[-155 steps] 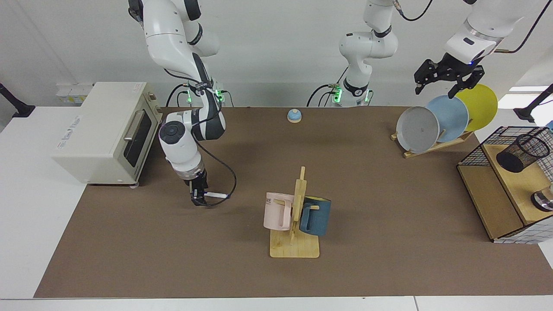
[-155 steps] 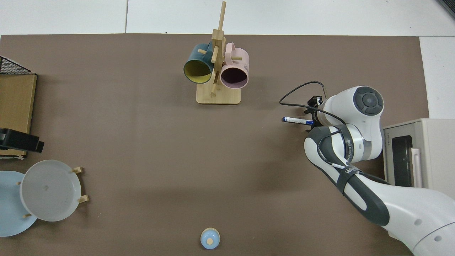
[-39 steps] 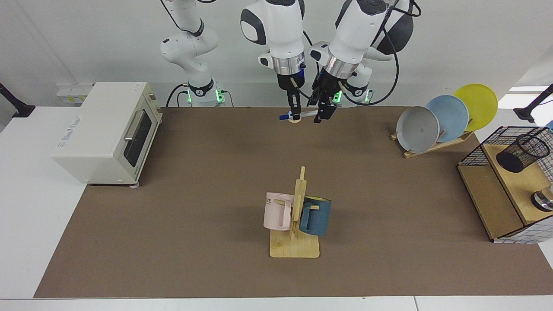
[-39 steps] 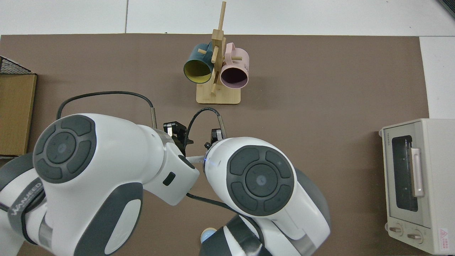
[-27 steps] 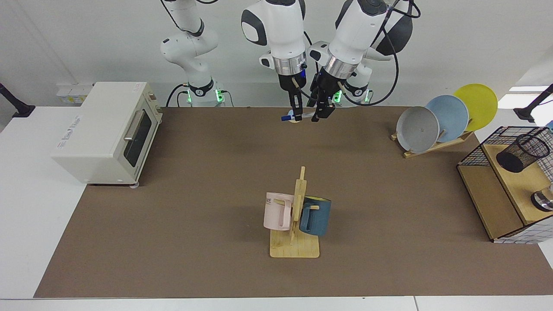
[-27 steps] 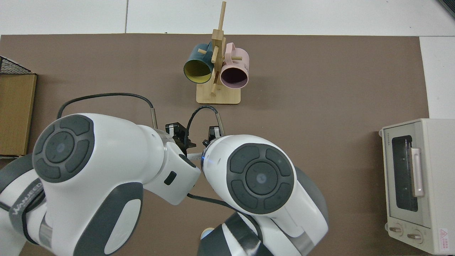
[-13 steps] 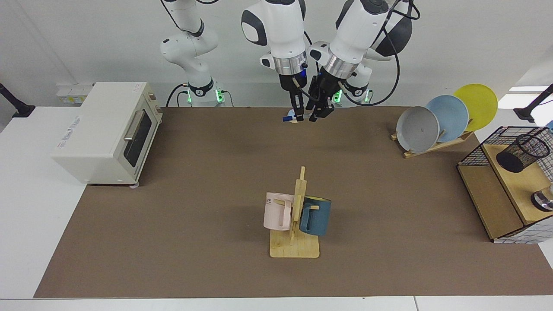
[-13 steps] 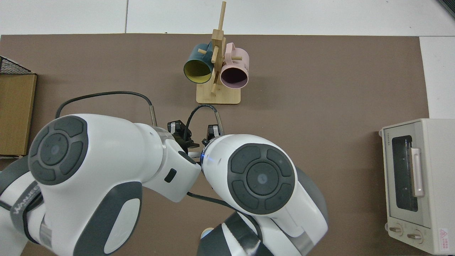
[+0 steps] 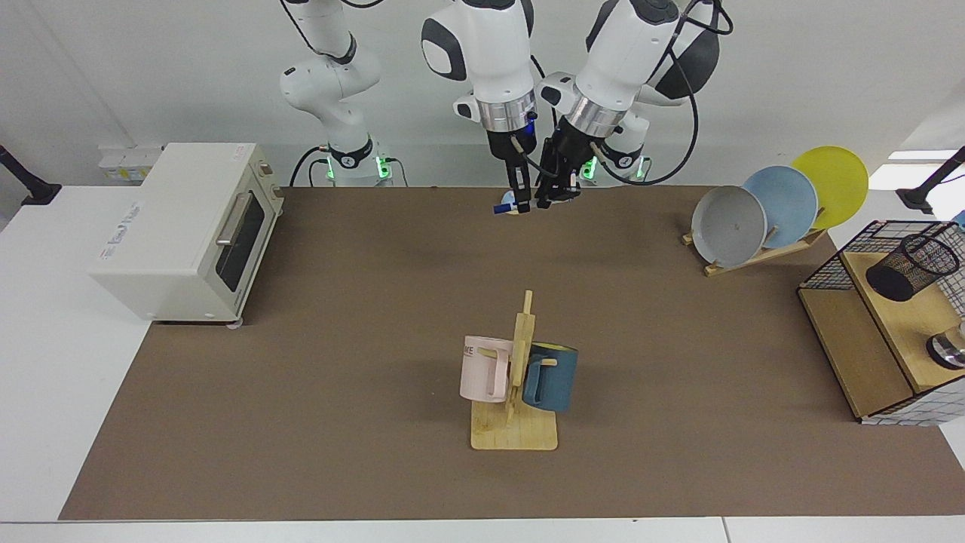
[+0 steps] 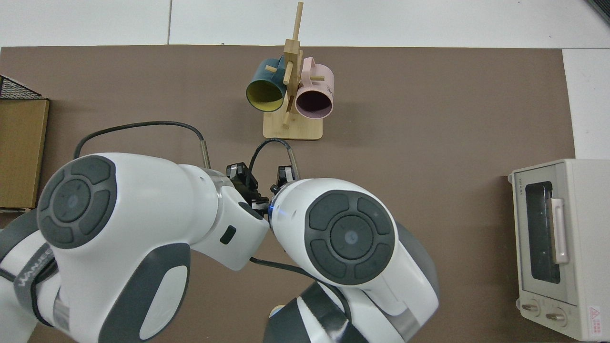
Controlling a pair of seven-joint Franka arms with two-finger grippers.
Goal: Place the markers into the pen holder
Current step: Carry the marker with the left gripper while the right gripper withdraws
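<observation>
The marker (image 9: pixel 501 207), white with a dark blue cap, hangs level above the far middle of the table, with my right gripper (image 9: pixel 519 200) shut on it. My left gripper (image 9: pixel 556 196) is right beside it, at the marker's white end. From above, both arms cover the spot and only a sliver of the marker (image 10: pixel 259 206) shows between them. The pen holder (image 9: pixel 912 264), a black mesh cup, sits tilted on the wooden shelf at the right edge of the facing view, far from both grippers.
A wooden mug rack (image 9: pixel 516 422) with a pink and a blue mug stands mid-table. There is a toaster oven (image 9: pixel 188 226) on the one side and a plate rack (image 9: pixel 776 211) on the other. A wire basket (image 9: pixel 829 264) surrounds the wooden shelf (image 9: pixel 867 339).
Over the last second my left gripper has closed on the marker beside my right gripper. The right gripper has kept the marker almost still.
</observation>
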